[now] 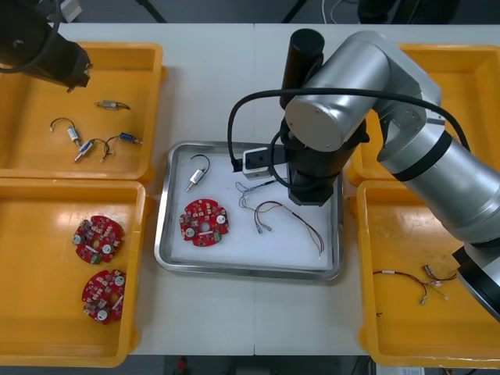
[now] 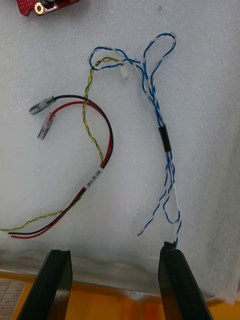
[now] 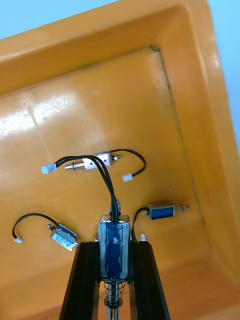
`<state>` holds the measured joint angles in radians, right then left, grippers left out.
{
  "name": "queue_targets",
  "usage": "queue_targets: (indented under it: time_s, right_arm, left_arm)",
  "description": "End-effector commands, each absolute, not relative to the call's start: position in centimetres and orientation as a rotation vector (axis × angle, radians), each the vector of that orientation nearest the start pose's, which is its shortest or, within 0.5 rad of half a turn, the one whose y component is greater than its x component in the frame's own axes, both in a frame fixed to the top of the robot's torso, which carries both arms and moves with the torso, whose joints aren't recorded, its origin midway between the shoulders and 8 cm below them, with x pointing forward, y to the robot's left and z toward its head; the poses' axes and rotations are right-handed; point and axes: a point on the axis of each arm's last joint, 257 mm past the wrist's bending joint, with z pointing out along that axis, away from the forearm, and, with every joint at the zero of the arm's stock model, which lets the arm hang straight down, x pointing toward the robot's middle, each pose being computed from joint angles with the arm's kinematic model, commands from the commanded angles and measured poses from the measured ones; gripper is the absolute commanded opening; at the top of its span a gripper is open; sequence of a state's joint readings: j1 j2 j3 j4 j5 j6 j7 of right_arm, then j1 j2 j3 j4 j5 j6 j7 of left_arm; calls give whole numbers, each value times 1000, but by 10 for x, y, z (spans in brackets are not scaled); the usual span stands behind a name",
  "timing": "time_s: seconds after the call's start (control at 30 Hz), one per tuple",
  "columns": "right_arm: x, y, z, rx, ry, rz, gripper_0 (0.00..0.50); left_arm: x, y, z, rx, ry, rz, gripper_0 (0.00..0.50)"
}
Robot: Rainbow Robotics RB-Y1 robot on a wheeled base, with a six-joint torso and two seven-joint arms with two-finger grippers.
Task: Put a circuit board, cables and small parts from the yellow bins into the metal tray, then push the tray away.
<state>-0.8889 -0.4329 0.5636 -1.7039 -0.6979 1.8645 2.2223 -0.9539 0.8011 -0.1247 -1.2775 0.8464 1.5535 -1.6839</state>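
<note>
left hand (image 3: 115, 244) grips small metal part (image 3: 114, 252) | right hand (image 2: 115, 249) spread, apparently above tray (image 1: 161, 226)

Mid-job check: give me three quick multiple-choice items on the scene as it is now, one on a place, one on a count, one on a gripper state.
1. Where does the blue and white cable lie?
A. in the metal tray
B. in a right-hand bin
C. on the bare table

2. How many circuit boards lie in the near left bin?
A. one
B. two
C. three

3. How is the left gripper?
A. open
B. shut on nothing
C. shut on a small metal part

Key: 1 A, it lies on the tray's white inside, ahead of the open right gripper. 2 B, two red boards lie there. 3 C, the part sits between its fingers, over the far left bin.
</note>
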Motion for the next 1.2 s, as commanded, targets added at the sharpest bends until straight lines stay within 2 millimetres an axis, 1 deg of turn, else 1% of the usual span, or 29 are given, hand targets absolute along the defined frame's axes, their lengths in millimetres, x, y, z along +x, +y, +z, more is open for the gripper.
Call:
queue_targets:
  time_s: [0.03,0.07,0.13,0.17,0.23,0.27,0.33,0.37,0.43,0.47,0.5,0.53,0.57,0.63,0.67,0.7,0.77,0.83,0.87,0.93,0.97,1.03,1.17,1.2]
  right_arm:
    - [461,-108,-158,-1866,2044,-308,500]
    - [462,-108,-154,-1849,2038,-312,500]
    - [466,-113,-137,-1775,2024,-316,500]
    - [466,-114,-134,-1759,2024,-313,500]
    - [468,-123,-123,-1649,2057,-280,500]
    - [469,-125,-120,-1623,2064,-272,500]
    - [467,-136,-113,-1526,2097,-241,500]
    - [466,-140,-111,-1499,2108,-233,500]
    - [462,-155,-108,-1400,2147,-210,500]
    - [460,-159,-108,-1375,2157,-202,500]
    - [458,-167,-106,-1319,2176,-200,500]
    - [456,-177,-104,-1266,2195,-202,500]
    - [455,-181,-104,-1239,2206,-199,500]
    - [450,-198,-100,-1121,2240,-191,500]
    - [449,-202,-100,-1093,2249,-189,500]
    - [446,-212,-99,-1033,2270,-186,500]
    - [443,-224,-99,-954,2298,-176,500]
    - [438,-241,-107,-851,2355,-158,500]
    - [436,-246,-110,-826,2371,-154,500]
    - [430,-264,-117,-722,2424,-144,500]
    - [428,-269,-118,-697,2436,-141,500]
    - [422,-284,-121,-595,2473,-103,500]
    - [408,-304,-125,-457,2512,-41,500]
    - [403,-312,-127,-409,2522,-27,500]
  left_arm:
    - [573,322,-49,392,2476,27,0]
    - [571,319,-48,403,2476,30,0]
    - [563,307,-48,425,2482,28,1]
    - [561,302,-48,420,2485,20,0]
    - [554,284,-44,426,2483,-1,0]
    - [551,280,-45,430,2486,-2,0]
    - [543,260,-44,446,2487,-11,0]
    - [540,254,-45,456,2487,-15,0]
    - [530,233,-45,458,2488,-20,0]
    - [528,228,-45,455,2487,-21,0]
    - [523,219,-46,443,2487,-24,0]
    - [518,207,-48,442,2488,-27,0]
    - [516,201,-49,450,2485,-26,0]
    - [507,180,-54,465,2483,-33,0]
    - [505,175,-56,465,2484,-34,0]
    - [501,164,-59,478,2486,-39,1]
    - [496,151,-64,490,2493,-44,1]
    - [491,132,-74,508,2510,-50,0]
    - [490,127,-77,509,2516,-55,0]
    - [486,109,-89,518,2534,-69,0]
    - [486,106,-91,515,2539,-73,0]
    - [486,90,-106,515,2555,-94,0]
    - [490,76,-127,527,2575,-110,0]
    - [492,72,-135,528,2578,-115,0]
